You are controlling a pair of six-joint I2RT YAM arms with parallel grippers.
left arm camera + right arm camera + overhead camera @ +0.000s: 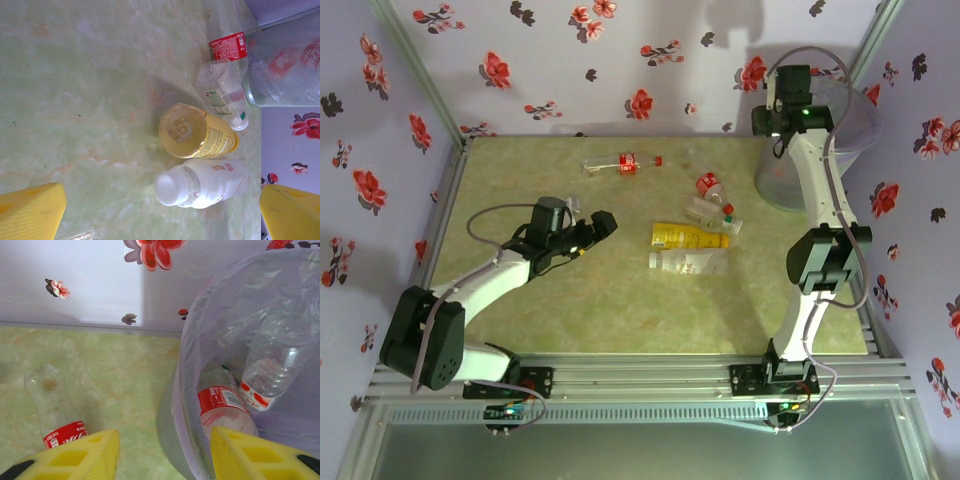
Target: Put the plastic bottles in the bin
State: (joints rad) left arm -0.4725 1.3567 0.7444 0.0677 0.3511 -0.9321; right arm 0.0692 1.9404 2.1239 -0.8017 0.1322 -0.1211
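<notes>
Right hand point(164, 436), yellow fingers spread and empty, hovers at the rim of the tall translucent grey-purple plastic bin point(200, 320), which contains two clear plastic bottles point(272, 372). Left hand point(603, 223), spread wide, faces four clustered bottles point(690, 236) lying on the green marbled worktop point(520, 180).

Five bottles lie on the worktop point(620, 310). One lone bottle point(623, 163) is toward 12 o'clock. The other four cluster toward 3 o'clock: one red-labelled bottle point(708, 185), one clear bottle point(715, 212), one yellow bottle point(688, 236) and one white bottle point(688, 262). One bin point(775, 185) stands at 2 o'clock. Two more bottles can be counted inside it, a labelled bottle point(220, 402) and a ribbed bottle point(275, 365). Any others under the liner cannot be made out.
</notes>
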